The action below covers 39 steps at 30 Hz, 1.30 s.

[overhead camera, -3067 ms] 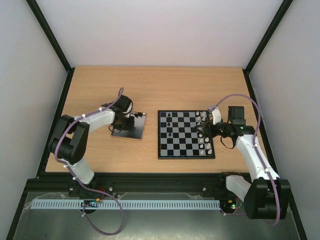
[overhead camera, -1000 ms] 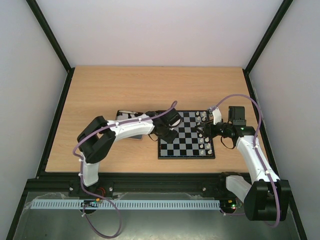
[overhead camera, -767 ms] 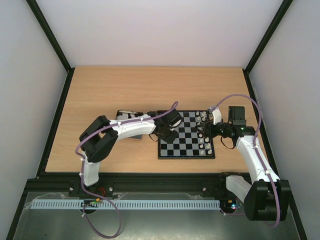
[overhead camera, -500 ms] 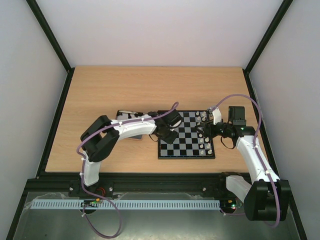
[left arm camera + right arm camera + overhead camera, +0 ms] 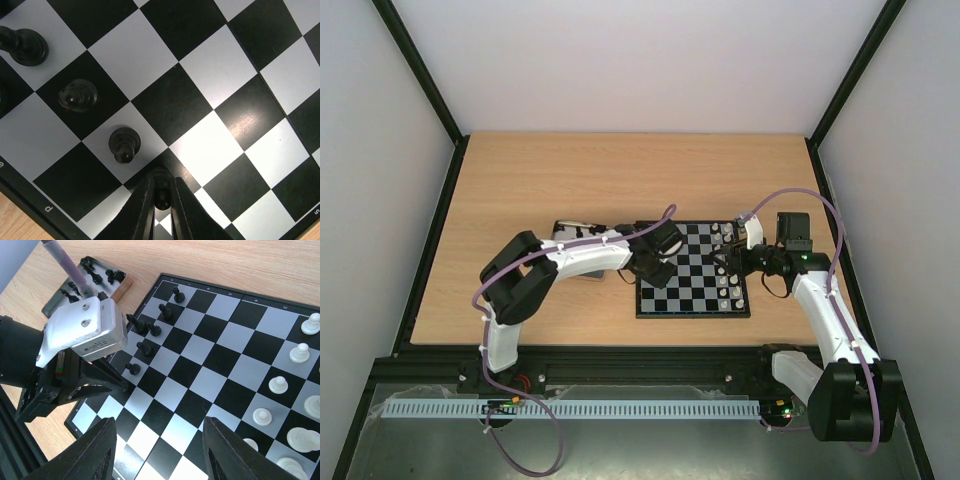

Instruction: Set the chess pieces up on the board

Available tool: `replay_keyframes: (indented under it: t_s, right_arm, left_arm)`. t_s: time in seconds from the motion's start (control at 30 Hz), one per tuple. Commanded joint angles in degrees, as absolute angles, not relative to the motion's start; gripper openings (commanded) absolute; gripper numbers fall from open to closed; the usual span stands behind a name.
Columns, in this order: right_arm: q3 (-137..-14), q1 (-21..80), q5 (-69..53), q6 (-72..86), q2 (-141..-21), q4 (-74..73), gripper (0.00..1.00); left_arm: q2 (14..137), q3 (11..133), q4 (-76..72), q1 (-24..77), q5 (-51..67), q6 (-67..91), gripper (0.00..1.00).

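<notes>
The board (image 5: 692, 285) lies right of centre on the table. My left gripper (image 5: 648, 272) reaches over its left edge, shut on a small black chess piece (image 5: 161, 196) that stands on or just above a dark square near the border. Three more black pieces (image 5: 123, 144) stand close by in the left wrist view. In the right wrist view a column of black pieces (image 5: 145, 348) shows beside the left gripper (image 5: 122, 386). My right gripper (image 5: 160, 455) hovers open above the board (image 5: 210, 355), nothing between its fingers.
White pieces (image 5: 278, 385) line the board's right side. A grey metal tray (image 5: 95, 270) with several black pieces lies left of the board, mostly under my left arm in the top view. Black frame rails border the table.
My left arm has swung from the tray to the board's left edge with the piece; over the last second it has barely shifted. The right arm has not moved.
</notes>
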State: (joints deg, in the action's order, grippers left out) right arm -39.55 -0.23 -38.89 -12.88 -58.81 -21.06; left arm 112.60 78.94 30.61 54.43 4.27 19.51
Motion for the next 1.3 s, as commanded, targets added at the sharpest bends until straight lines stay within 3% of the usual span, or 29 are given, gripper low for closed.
replay_keyframes:
  t_s: [0.0,0.43,0.9,1.27]
  right_arm:
    - [-38.7,0.1,-39.1,-13.4,-58.0,-21.2,0.48]
    - [-38.7,0.1,-39.4,-13.4,-57.7,-21.2,0.48]
    - [-38.7,0.1,-39.4,-13.4,-57.5,-21.3,0.48]
    - [-38.8,0.1,-39.4,-13.5,-57.7,-21.5,0.48]
  left_arm:
    - [112.0,76.8,33.4,55.2,4.8,20.6,0.11]
    - [110.9,74.4,32.0,55.4,4.2,21.7,0.15]
    - [112.6,75.8,31.2,55.3,4.1,22.1,0.12]
    - [108.6,77.2,34.1,55.3,3.0,21.7,0.27]
